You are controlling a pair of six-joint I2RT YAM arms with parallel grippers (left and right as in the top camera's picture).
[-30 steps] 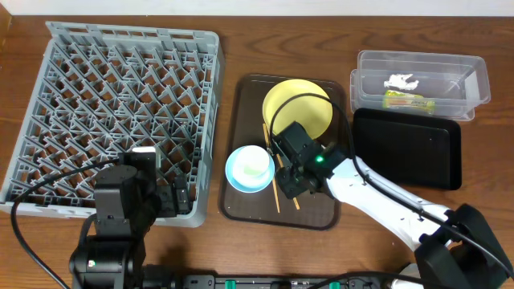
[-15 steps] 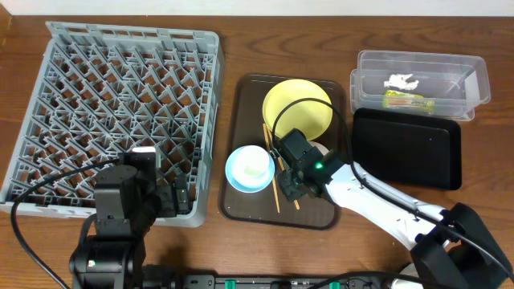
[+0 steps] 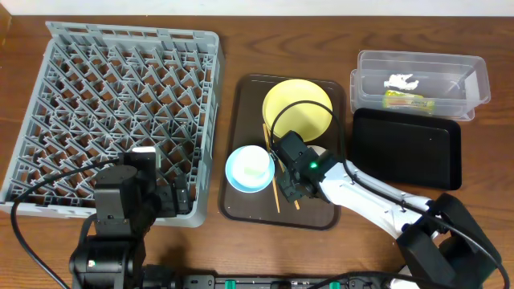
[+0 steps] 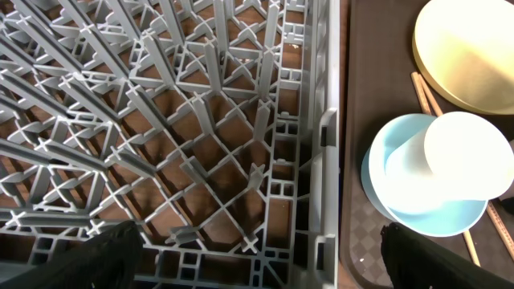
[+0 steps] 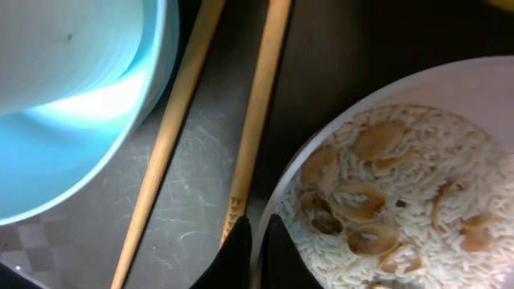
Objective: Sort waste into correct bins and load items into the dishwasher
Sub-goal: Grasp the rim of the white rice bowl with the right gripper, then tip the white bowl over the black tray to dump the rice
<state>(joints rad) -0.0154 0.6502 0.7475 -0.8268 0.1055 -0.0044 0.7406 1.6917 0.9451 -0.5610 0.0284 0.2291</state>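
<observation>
Two fingers of the right hand sit almost closed, pinching the rim of the white bowl of food bits on the brown tray, black bin tray off to its right; left hand hangs wide open, empty, over the dish rack.

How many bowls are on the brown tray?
3. The blue bowl, holding a cup, sits at the tray's front left. The white bowl, with food in it, lies right of the chopsticks, largely covered overhead by the right gripper. The yellow bowl sits at the back.
</observation>
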